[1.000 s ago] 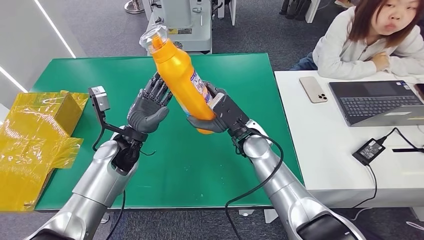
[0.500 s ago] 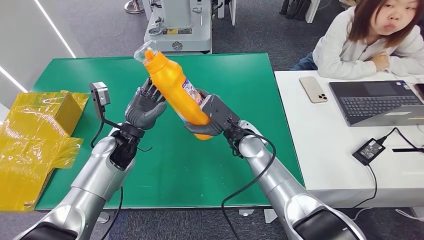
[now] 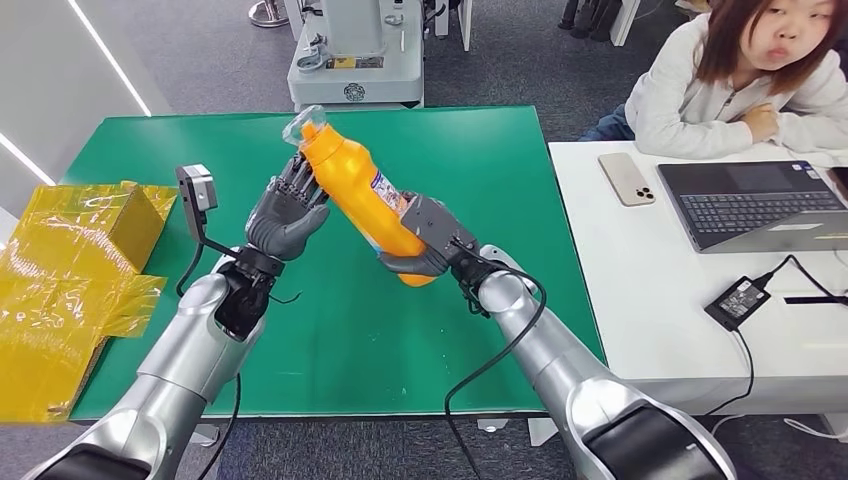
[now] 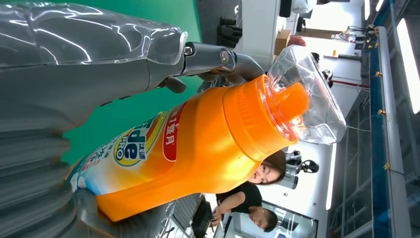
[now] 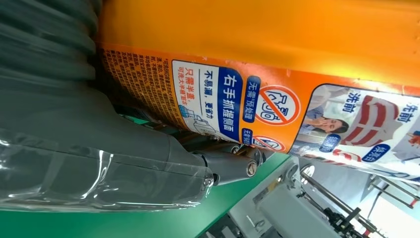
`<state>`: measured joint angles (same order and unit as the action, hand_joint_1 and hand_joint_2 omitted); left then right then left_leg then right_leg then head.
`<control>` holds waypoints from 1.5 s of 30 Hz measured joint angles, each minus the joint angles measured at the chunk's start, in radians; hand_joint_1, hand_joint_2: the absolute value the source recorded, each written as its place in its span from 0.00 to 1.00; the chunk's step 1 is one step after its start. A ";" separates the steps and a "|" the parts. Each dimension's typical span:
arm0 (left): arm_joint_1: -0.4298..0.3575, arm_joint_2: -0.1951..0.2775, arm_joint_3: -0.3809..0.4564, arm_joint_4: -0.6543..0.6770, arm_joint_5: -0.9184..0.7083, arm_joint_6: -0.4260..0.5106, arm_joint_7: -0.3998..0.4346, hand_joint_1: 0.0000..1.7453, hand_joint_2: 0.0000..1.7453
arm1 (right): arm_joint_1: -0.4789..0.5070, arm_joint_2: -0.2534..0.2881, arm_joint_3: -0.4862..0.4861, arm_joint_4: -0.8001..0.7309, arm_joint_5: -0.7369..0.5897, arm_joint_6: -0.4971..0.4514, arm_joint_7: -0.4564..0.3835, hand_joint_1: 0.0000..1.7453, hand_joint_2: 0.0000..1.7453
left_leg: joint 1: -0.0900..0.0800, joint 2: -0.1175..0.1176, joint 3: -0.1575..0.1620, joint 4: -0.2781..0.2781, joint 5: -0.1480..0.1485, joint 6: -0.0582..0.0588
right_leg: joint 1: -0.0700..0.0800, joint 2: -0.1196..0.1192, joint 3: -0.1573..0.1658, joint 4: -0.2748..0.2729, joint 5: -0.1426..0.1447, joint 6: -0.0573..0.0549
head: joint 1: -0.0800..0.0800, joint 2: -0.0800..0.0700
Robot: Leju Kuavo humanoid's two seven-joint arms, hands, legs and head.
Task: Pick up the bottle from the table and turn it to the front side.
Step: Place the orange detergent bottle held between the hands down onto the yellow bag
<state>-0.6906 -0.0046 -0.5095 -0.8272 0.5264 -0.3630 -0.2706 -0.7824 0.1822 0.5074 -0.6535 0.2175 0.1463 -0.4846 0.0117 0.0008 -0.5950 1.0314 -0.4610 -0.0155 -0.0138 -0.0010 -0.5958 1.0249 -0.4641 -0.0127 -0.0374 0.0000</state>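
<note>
While the bottle (image 3: 366, 205) is held in the air above the green surface (image 3: 480, 140), it leans with its clear cap (image 3: 303, 125) toward 11 o'clock and its base toward 5 o'clock. The right hand (image 3: 425, 245) grips the lower body of the bottle, with its fingers closed around the base end. The left hand (image 3: 287, 215) stands just beside the upper body at about 9 o'clock of it; its fingers look spread and seem to touch the side, but I cannot tell if they really hold it. In the right wrist view the printed instructions label (image 5: 257, 106) faces the right palm, and in the left wrist view the brand label (image 4: 133, 148) faces the left side. I judge the bottle to be stiff plastic, smooth and a little slippery, and rather heavy if it is full, so it could slide or twist in one hand. The wide body below the shoulder seems the best place to take hold; the thin clear cap looks fragile and should not be squeezed.
</note>
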 joint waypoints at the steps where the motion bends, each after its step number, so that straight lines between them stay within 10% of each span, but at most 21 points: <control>1: 0.000 -0.002 0.000 0.002 0.002 -0.003 0.002 0.00 1.00 | -0.002 0.000 0.000 0.005 0.002 0.002 -0.004 0.86 1.00 | 0.000 0.000 0.000 0.000 0.000 0.000 | 0.000 0.000 0.000 0.000 0.000 0.000 | 0.000 0.000; 27: -0.025 -0.093 -0.011 0.065 -0.004 -0.148 -0.029 0.00 1.00 | 0.020 -0.006 -0.036 0.026 -0.016 0.138 -0.121 0.82 1.00 | 0.000 0.001 0.000 0.001 0.000 0.000 | 0.000 0.001 0.000 0.000 0.000 0.000 | 0.000 0.000; 29: -0.028 -0.100 -0.017 0.065 -0.016 -0.146 -0.036 0.16 1.00 | 0.021 -0.006 -0.037 0.026 -0.011 0.135 -0.115 0.82 1.00 | 0.000 0.001 0.000 0.001 0.000 0.000 | 0.000 0.001 0.000 0.000 0.000 0.000 | 0.000 0.000; 33: -0.037 -0.109 -0.031 0.068 -0.057 -0.132 -0.055 0.94 1.00 | 0.021 -0.006 -0.038 0.026 -0.002 0.124 -0.103 0.80 1.00 | 0.000 0.001 0.000 0.002 0.000 0.000 | 0.000 0.001 -0.001 0.000 0.000 0.000 | 0.000 0.000; 41: -0.052 -0.113 -0.059 0.068 -0.142 -0.084 -0.074 0.92 1.00 | 0.021 -0.006 -0.040 0.030 0.010 0.114 -0.096 0.82 1.00 | 0.000 0.001 0.000 0.002 0.000 0.000 | 0.000 0.002 -0.001 0.000 0.000 0.000 | 0.000 0.000; 45: -0.060 -0.115 -0.076 0.067 -0.218 -0.045 -0.081 0.48 1.00 | 0.023 -0.006 -0.043 0.034 0.017 0.112 -0.092 0.83 1.00 | 0.000 0.001 0.000 0.002 0.000 0.000 | 0.000 0.002 -0.001 0.000 0.000 0.000 | 0.000 0.000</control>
<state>-0.7504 -0.1200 -0.5850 -0.7599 0.3085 -0.4080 -0.3513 -0.7593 0.1761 0.4644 -0.6197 0.2343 0.2579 -0.5771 0.0117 0.0019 -0.5949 1.0330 -0.4610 -0.0155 -0.0138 0.0006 -0.5964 1.0249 -0.4638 -0.0125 -0.0374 0.0000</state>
